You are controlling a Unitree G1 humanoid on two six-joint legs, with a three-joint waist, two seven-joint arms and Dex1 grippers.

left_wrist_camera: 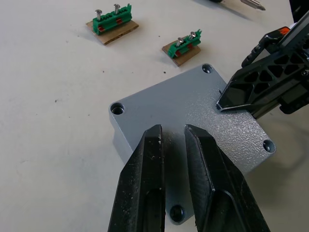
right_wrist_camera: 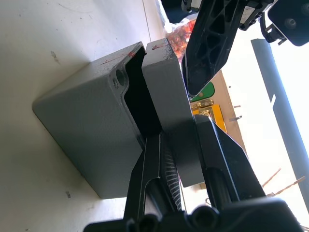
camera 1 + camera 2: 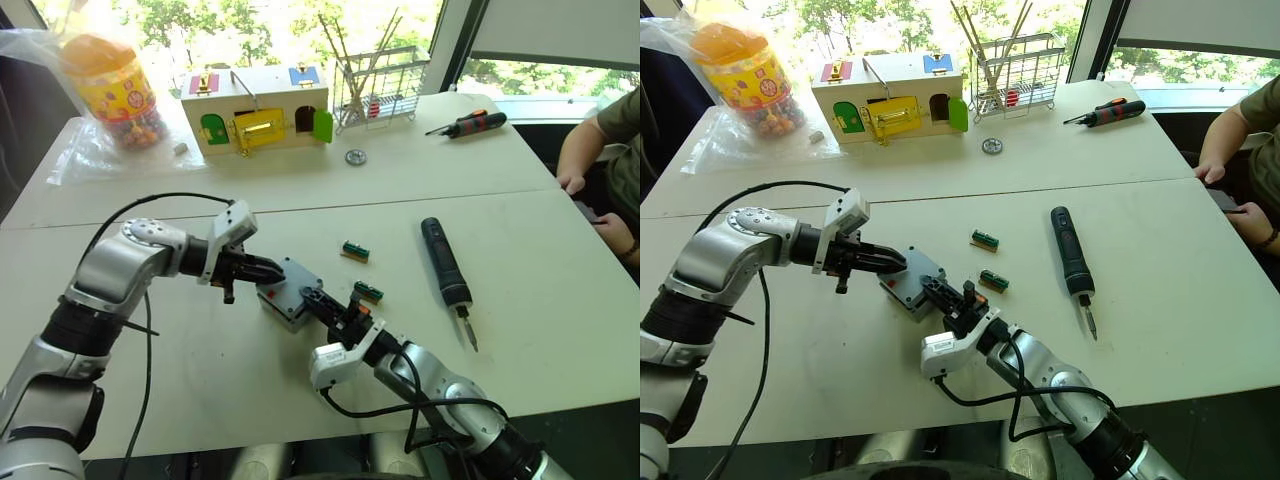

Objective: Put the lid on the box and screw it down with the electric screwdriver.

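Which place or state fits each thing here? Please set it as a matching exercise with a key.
Things:
1. lid
2. electric screwdriver
3. left gripper
4. right gripper

Places or states:
A. lying free on the table
B. shut on the lid's edge
C. resting on the box, one side raised
D. fingers close together over the lid

Pairs: 1-C, 2-A, 3-D, 4-B

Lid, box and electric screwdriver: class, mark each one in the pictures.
lid (image 1: pixel 193 104), left wrist view, on its flat grey top face.
box (image 2: pixel 79 130), right wrist view, on its deep grey side wall.
electric screwdriver (image 3: pixel 441 260), left eye view, on the middle of its black body.
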